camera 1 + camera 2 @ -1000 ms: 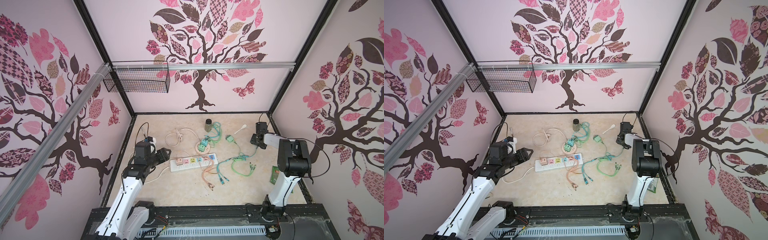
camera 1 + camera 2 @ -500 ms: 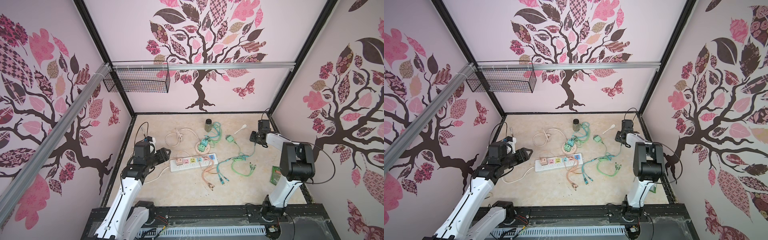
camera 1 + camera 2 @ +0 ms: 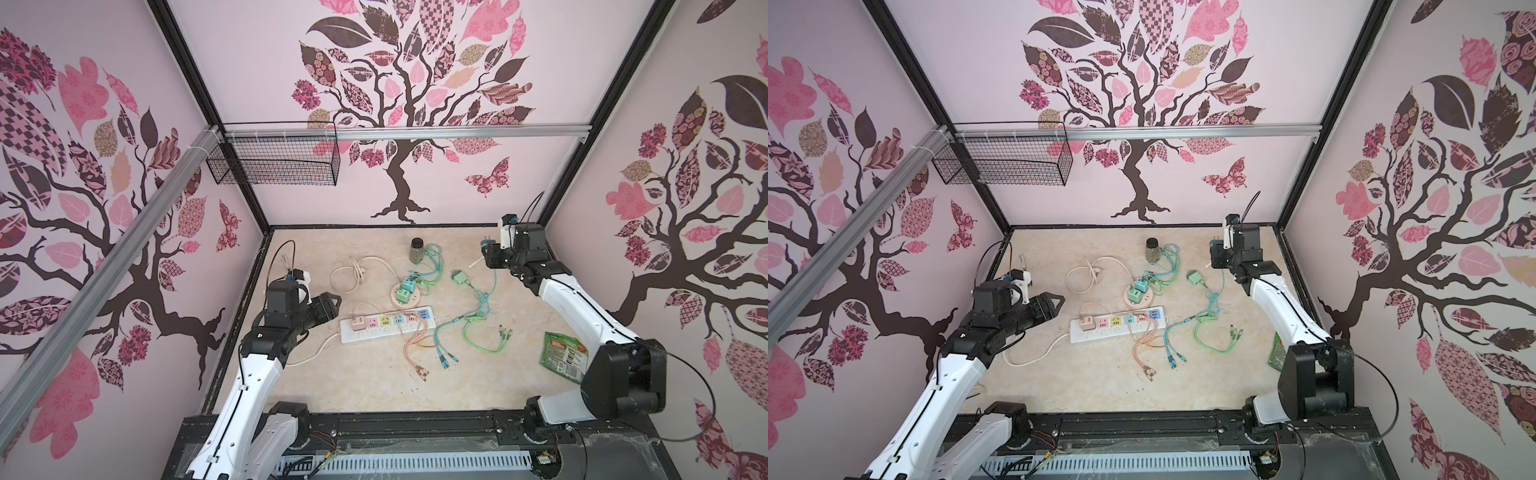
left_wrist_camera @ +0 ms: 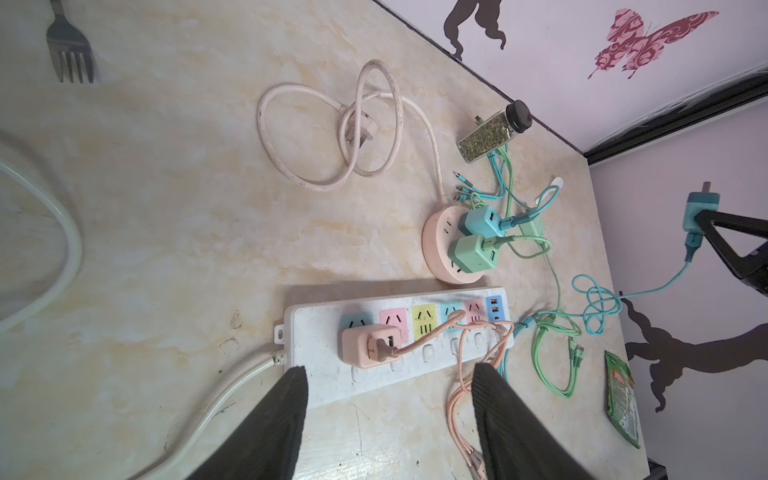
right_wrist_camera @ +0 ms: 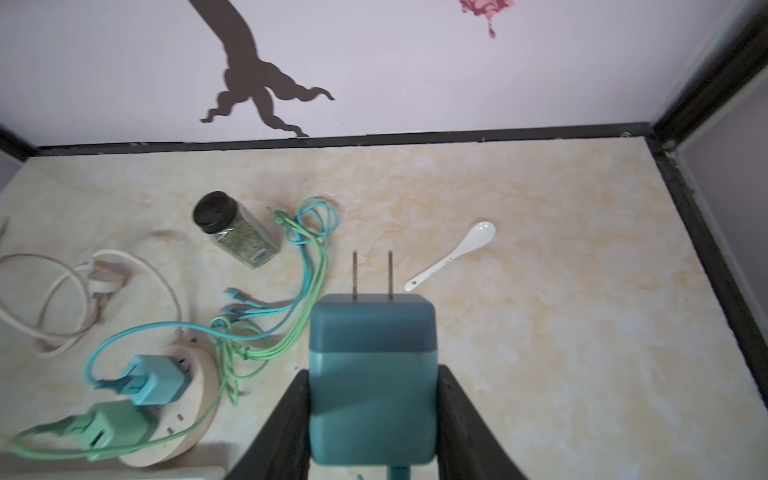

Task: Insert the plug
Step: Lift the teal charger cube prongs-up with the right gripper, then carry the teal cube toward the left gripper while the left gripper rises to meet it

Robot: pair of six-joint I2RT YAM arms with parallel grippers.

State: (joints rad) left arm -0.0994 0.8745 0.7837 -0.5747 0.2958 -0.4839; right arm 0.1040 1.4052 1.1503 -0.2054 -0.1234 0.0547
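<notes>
Right wrist view: plug [image 5: 372,332] is being gripped by the right claw [image 5: 372,376]. Jaws are being pressed against both its sides, and the two prongs are being pointed away from the wrist, toward the back wall. In both top views that claw is being held up off the desk [image 3: 374,386] near the back right corner, well apart from the strip [image 3: 374,336]. A teal cable [image 4: 665,284] is being trailed from the plug down to the desk.

Left claw [image 4: 390,372] is being held open with nothing in it, near the strip's cord end and not touching it.

On the strip, a pink adapter [image 4: 368,345] is being carried in the socket nearest the cord, and pink leads are being draped across the far sockets. The round socket [image 4: 436,257] just behind the strip is being occupied by two adapters, one blue and one green.
</notes>
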